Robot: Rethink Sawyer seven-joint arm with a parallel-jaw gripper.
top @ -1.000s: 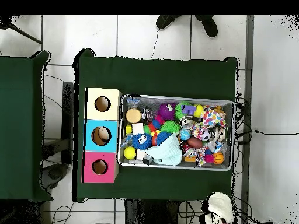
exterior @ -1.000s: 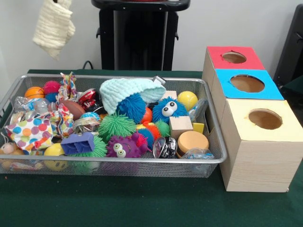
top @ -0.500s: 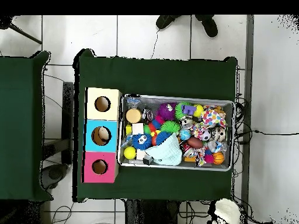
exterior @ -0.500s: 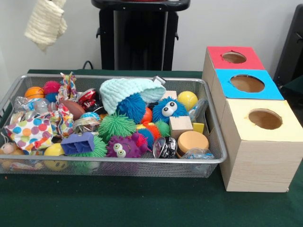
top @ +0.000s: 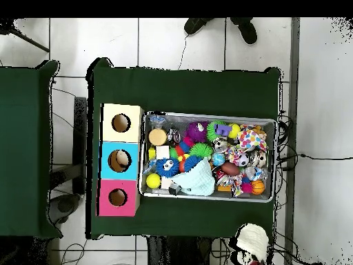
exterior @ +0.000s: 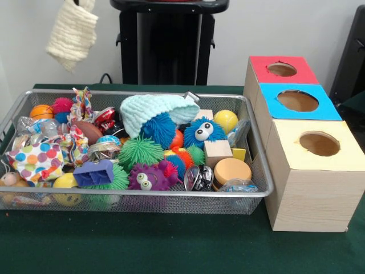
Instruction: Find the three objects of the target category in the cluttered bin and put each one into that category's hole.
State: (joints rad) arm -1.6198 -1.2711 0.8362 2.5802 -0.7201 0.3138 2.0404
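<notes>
A cream knitted cloth (exterior: 71, 34) hangs in the air at the upper left of the front view, beyond the bin's far left corner. My gripper (exterior: 78, 2) barely shows at the top edge, shut on the cloth's top. From overhead the cloth (top: 252, 239) lies off the table's edge. The wire bin (exterior: 171, 194) is full of toys: a mint knitted hat (exterior: 151, 111), a polka-dot cloth (exterior: 37, 160), spiky balls and wooden blocks. To its right stand the red box (exterior: 283, 69), blue box (exterior: 297, 101) and yellow box (exterior: 319, 144), each with a round hole.
The bin (top: 207, 114) and boxes sit on a green tablecloth (exterior: 171, 245). A black stand (exterior: 168, 40) rises behind the bin. A person's shoes (top: 220, 27) show at the top of the overhead view, away from the table.
The hanging cloth swung left, then came back right at the same height. Nothing in the bin has moved.
</notes>
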